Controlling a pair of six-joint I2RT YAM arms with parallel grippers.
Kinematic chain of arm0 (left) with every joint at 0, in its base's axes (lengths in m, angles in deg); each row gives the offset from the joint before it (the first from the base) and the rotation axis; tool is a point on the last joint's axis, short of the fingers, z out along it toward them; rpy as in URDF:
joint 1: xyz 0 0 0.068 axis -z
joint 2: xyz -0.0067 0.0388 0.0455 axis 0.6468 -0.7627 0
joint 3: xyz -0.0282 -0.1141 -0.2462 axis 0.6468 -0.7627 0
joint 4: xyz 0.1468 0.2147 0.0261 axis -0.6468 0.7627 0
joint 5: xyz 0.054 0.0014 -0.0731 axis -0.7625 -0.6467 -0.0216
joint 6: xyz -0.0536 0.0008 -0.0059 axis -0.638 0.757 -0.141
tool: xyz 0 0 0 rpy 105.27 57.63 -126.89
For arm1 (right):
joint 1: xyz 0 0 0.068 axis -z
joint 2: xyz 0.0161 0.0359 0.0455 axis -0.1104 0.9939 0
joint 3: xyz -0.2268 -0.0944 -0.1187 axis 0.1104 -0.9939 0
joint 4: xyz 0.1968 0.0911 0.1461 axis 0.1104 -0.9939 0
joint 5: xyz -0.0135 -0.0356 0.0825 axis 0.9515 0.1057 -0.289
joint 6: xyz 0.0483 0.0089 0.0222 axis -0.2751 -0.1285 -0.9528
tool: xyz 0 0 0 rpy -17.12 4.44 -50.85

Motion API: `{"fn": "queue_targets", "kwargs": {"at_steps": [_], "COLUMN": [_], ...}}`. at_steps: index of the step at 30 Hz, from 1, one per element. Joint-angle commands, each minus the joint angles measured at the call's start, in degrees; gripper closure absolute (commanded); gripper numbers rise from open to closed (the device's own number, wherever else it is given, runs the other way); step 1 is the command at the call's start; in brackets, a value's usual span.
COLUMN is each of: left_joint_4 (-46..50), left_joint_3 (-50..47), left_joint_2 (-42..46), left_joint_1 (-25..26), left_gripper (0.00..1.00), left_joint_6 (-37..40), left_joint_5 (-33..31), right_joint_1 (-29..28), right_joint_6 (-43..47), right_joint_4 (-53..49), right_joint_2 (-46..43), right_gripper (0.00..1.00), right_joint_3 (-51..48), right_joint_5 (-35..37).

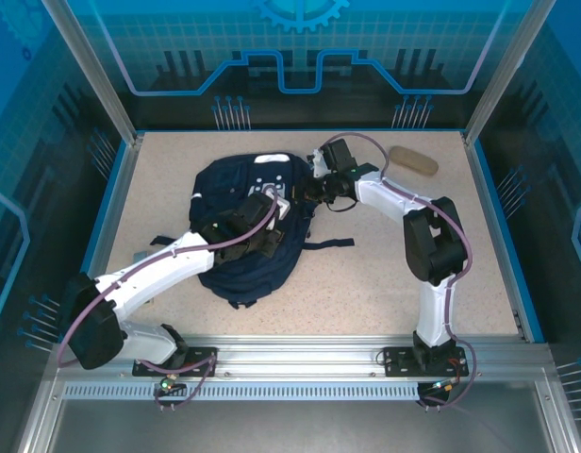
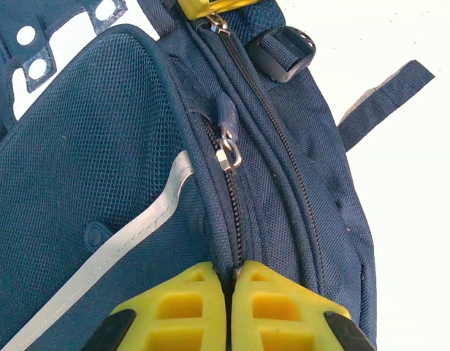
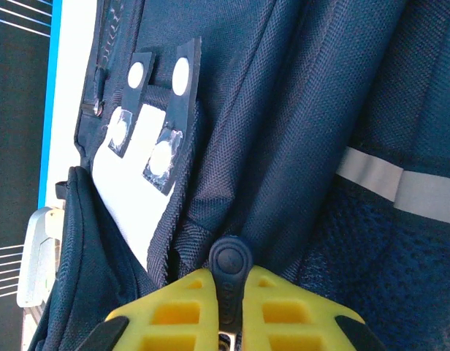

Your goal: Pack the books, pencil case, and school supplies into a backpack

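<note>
The navy backpack (image 1: 236, 247) lies flat mid-table, its white patches toward the far side. My left gripper (image 1: 274, 204) rests on it; in the left wrist view its yellow fingers (image 2: 174, 307) are pinched shut on the zipper seam (image 2: 234, 219), and the left gripper (image 2: 232, 272) sits below a loose metal pull (image 2: 226, 142). My right gripper (image 1: 307, 190) meets the bag from the right. Up close, the right gripper (image 3: 230, 281) is shut on a dark rubber zipper pull (image 3: 230, 257). The tan pencil case (image 1: 413, 160) lies at the far right. The books and other supplies are out of view.
A dark strap (image 1: 328, 243) trails from the backpack toward the right over the speckled tabletop (image 1: 385, 274). Blue-edged walls and metal posts close in the table on all sides. The pencil case lies near the back right corner, apart from both arms.
</note>
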Motion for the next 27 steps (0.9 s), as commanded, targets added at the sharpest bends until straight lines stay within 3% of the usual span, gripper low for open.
{"fn": "queue_targets", "kwargs": {"at_steps": [1,14,19,22,24,27], "left_joint_4": [-4.28,-7.58,-7.64,-7.55,-7.46,-7.45], "left_joint_3": [-0.27,0.06,0.77,0.23,-0.67,-2.1], "left_joint_2": [2.95,-0.46,-1.15,0.03,1.19,2.9], "left_joint_1": [0.08,-0.01,-0.01,0.0,-0.01,0.01], "left_gripper": [1.0,1.0,1.0,1.0,1.0,1.0], "left_joint_6": [-2.09,-5.83,-5.21,-3.85,-2.81,-1.68], "left_joint_5": [-0.48,0.23,-0.29,1.06,1.95,3.16], "right_joint_1": [-0.31,-2.42,-2.38,-1.33,-1.09,-1.4], "right_joint_6": [-0.21,-9.35,-7.58,-4.46,-0.21,7.0], "right_joint_4": [-1.68,4.22,3.09,1.81,-1.25,-6.16], "right_joint_2": [-4.78,-15.11,-16.46,-15.75,-13.83,-11.17], "right_gripper": [0.95,1.0,0.99,0.85,0.69,0.56], "right_joint_3": [-1.8,-16.33,-17.05,-15.19,-12.16,-7.46], "right_joint_5": [0.82,-2.68,-0.86,-0.54,-0.2,3.37]}}
